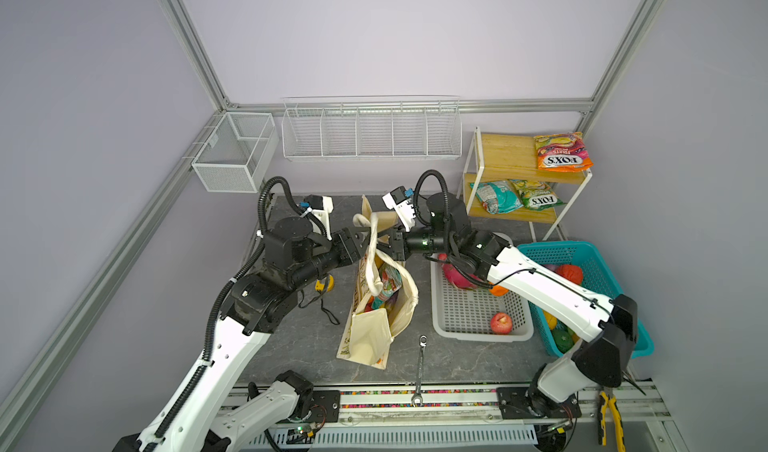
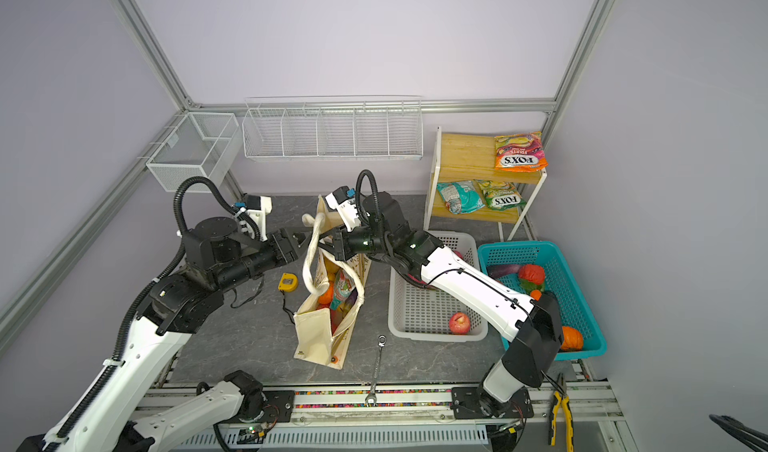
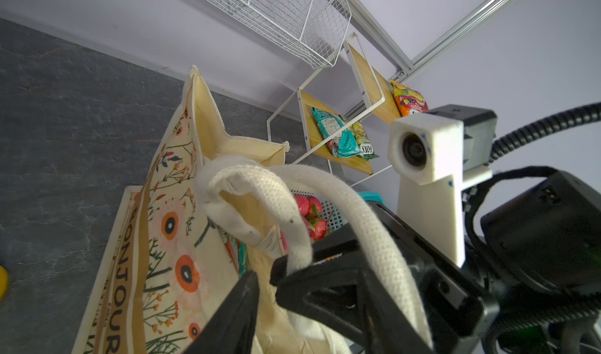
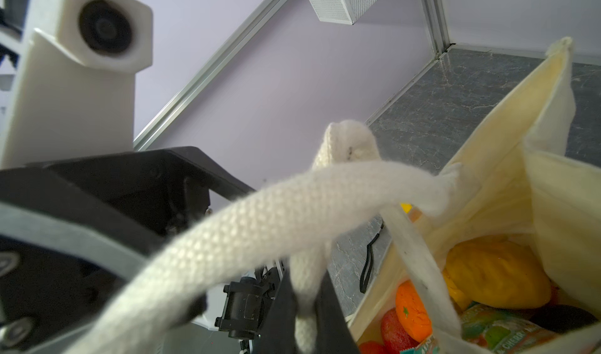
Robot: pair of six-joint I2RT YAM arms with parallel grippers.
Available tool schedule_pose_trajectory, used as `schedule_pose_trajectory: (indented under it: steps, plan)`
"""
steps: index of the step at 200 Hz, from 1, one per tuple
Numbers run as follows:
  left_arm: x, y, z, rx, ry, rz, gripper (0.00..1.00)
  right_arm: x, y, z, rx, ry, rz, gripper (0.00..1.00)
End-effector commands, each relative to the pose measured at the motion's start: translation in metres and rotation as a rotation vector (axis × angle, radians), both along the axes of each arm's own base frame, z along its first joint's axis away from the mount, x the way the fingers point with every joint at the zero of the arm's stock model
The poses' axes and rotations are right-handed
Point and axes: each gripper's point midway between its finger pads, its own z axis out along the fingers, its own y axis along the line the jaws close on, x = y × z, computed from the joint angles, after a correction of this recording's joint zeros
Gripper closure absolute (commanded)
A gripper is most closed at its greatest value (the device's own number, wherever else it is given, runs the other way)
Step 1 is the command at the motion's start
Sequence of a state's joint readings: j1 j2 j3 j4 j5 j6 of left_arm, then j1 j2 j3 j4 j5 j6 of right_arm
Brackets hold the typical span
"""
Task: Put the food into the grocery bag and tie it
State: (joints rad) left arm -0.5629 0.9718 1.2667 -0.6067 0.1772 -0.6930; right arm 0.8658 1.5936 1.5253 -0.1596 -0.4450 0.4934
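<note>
One cream canvas tote bag (image 1: 365, 338) with floral print and a brown lettered band stands mid-table on the dark grey marbled tabletop (image 1: 299, 346), between the two arms, mouth open. Inside it, by the right wrist view: yellow lumpy piece (image 4: 494, 271), small orange fruit (image 4: 413, 307), red fruit (image 4: 393, 333), glossy printed snack packet (image 4: 497, 333). Its thick white rope-like handles (image 1: 372, 238) rise above the mouth, one strap lying across the other.

Jaws of the right gripper (image 4: 305, 290) are clamped on one handle strap, plain in its own wrist view. Tips of the left gripper (image 3: 265, 272) meet the handles from the opposite side. A wide gap shows between the tips and a strap is draped over one finger; whether anything is pinched, cannot tell.

Just right of the tote: grey perforated plastic basket (image 1: 469, 317) with a red apple (image 1: 500, 322) near its front and a pink dragon fruit (image 1: 453, 272) at the back, partly under the right arm. Further right, just beside it: teal plastic basket (image 1: 552, 247), contents largely hidden by that arm.

Back right corner: two-tier wooden shelf on a white wire frame (image 1: 505, 151). Orange snack packet (image 1: 563, 152) on the top tier, teal packet (image 1: 494, 196) and green packet (image 1: 536, 198) side by side below.

Silver spanner (image 1: 420, 362) lies in front of the tote and yellow tape measure (image 2: 287, 281) to its left, near the left arm
</note>
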Motion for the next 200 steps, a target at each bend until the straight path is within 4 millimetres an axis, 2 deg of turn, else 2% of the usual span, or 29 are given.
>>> schedule_pose_trajectory:
  steps: [1,64,98,147,200]
  plan:
    - [0.004,-0.005,0.002,-0.028,-0.007,-0.008,0.52,-0.017,-0.002,0.008,0.018,-0.025,0.050,0.93]
    - [0.011,-0.008,-0.006,-0.016,0.004,-0.011,0.48,-0.027,-0.002,0.006,0.010,-0.033,0.076,0.93]
    - [0.020,-0.008,-0.008,-0.004,0.012,-0.018,0.55,-0.031,-0.006,0.007,0.012,-0.041,0.078,0.93]
    - [0.022,-0.019,-0.007,-0.034,0.007,-0.070,0.59,-0.032,-0.007,0.005,0.004,-0.039,0.083,0.93]
    - [0.018,-0.023,-0.006,-0.047,0.006,-0.107,0.74,-0.033,-0.005,0.002,-0.008,-0.043,0.087,0.93]
